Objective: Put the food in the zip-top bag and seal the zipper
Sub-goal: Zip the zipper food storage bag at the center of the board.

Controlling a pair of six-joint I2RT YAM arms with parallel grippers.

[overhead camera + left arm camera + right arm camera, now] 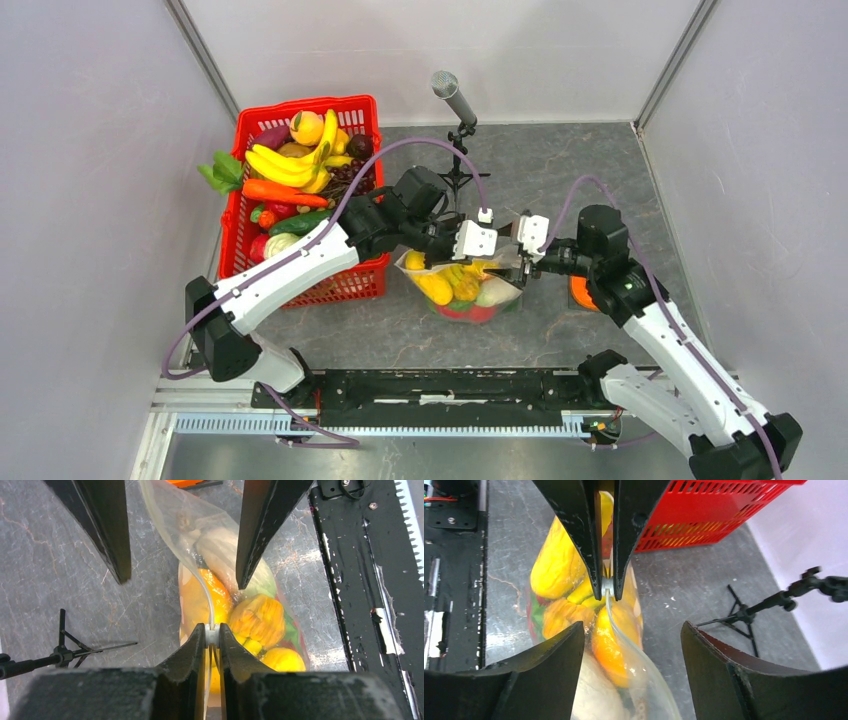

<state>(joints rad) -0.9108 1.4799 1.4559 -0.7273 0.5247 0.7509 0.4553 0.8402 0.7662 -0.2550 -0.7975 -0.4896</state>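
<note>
The clear zip-top bag (462, 288) lies on the grey table between the arms, with yellow, orange, green and pale food (260, 617) inside it. My left gripper (212, 636) is shut on the white zipper (212, 605) at the bag's mouth edge; it also shows in the right wrist view (607, 586). My right gripper (631, 626) is open wide, its fingers (551, 672) astride the bag's mouth end without pinching it. In the left wrist view the right gripper (182, 582) straddles the bag further along. In the top view the left gripper (497, 252) and the right gripper (522, 262) meet above the bag.
A red lattice basket (352, 283) full of toy bananas, carrot and other pieces stands at the left, close to the bag. A microphone on a small tripod (455, 100) stands behind. An orange piece (579, 293) lies by the right arm. The black base rail (450, 385) runs along the front.
</note>
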